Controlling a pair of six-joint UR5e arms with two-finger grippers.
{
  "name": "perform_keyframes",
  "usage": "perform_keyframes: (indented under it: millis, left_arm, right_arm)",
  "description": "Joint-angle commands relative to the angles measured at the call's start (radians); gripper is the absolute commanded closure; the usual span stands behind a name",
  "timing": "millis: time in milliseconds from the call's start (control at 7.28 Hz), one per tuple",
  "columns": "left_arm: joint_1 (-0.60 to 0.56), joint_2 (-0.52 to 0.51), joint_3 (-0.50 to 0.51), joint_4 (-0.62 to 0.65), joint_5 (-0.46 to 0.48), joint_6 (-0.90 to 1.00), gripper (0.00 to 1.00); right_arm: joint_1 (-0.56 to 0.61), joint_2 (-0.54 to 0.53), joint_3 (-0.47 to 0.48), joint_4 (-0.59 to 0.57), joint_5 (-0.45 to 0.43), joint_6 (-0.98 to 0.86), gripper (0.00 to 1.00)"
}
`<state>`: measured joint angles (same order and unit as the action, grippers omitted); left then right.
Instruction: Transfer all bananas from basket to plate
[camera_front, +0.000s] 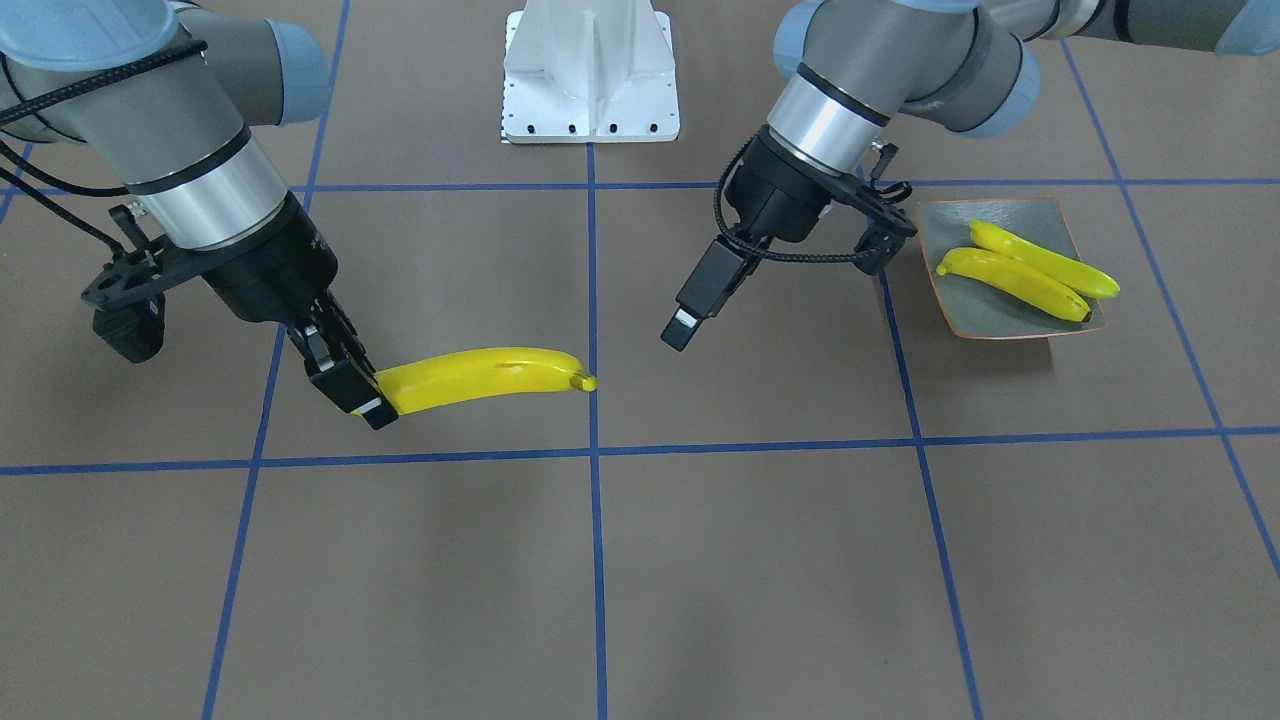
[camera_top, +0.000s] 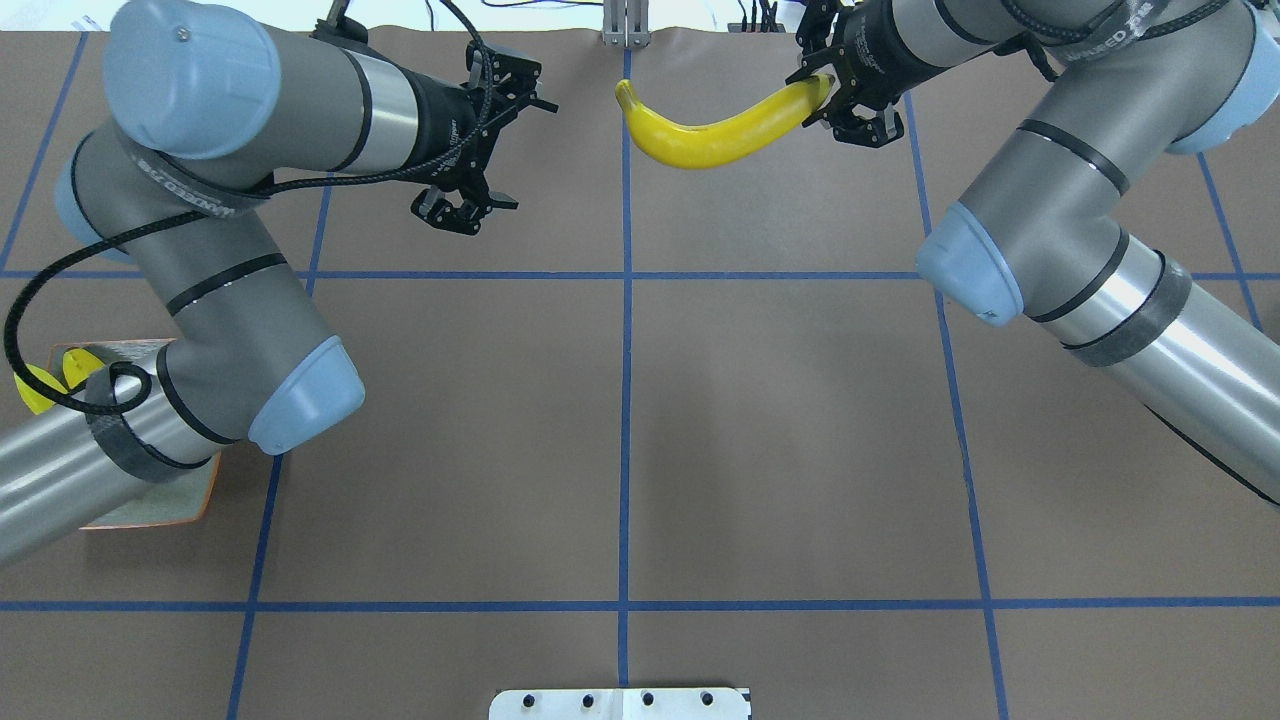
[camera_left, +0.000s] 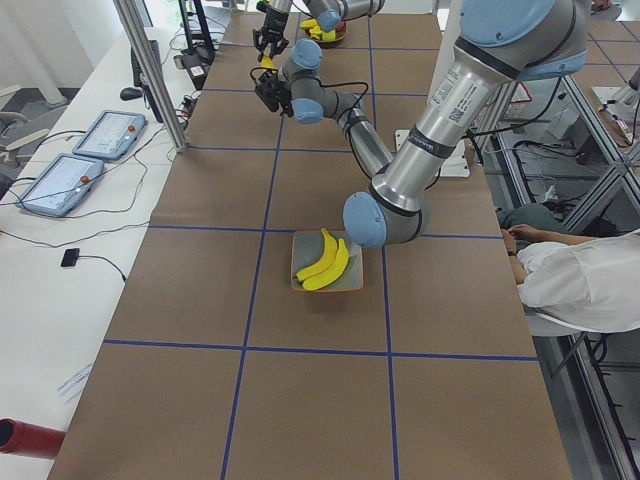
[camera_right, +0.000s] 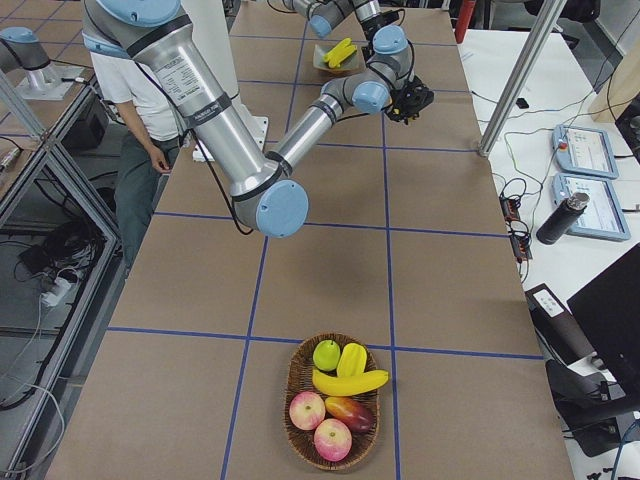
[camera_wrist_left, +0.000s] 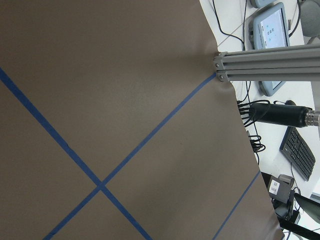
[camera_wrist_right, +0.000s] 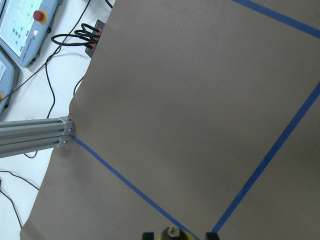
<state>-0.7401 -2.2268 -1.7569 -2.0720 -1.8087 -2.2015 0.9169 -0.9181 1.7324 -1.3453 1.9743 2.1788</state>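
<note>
My right gripper is shut on one end of a yellow banana, which sticks out level above the table's middle line, also seen from overhead. The left gripper hangs open and holds nothing, a short way from the banana's free tip. Two bananas lie side by side on the grey-blue plate, just beyond the left gripper; from overhead the left arm hides most of this plate. At the table's far right end, the basket holds one banana among other fruit.
Apples, a mango and a green fruit share the basket. The white robot base stands at the table's back edge. A metal post and control tablets sit along the front edge. A person stands behind the robot.
</note>
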Motion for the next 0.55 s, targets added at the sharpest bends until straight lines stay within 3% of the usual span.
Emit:
perform_keyframes:
  millis: [0,412]
  left_arm:
    - [0.041,-0.045,0.0,0.018,0.068,-0.006,0.0]
    - [0.077,-0.085,0.022,0.024,0.147,-0.023,0.0]
  right_arm:
    - [-0.045,0.083,0.003,-0.16,-0.104,0.053,1.0]
    - [-0.061,0.093,0.027,-0.183,-0.107,0.108,1.0]
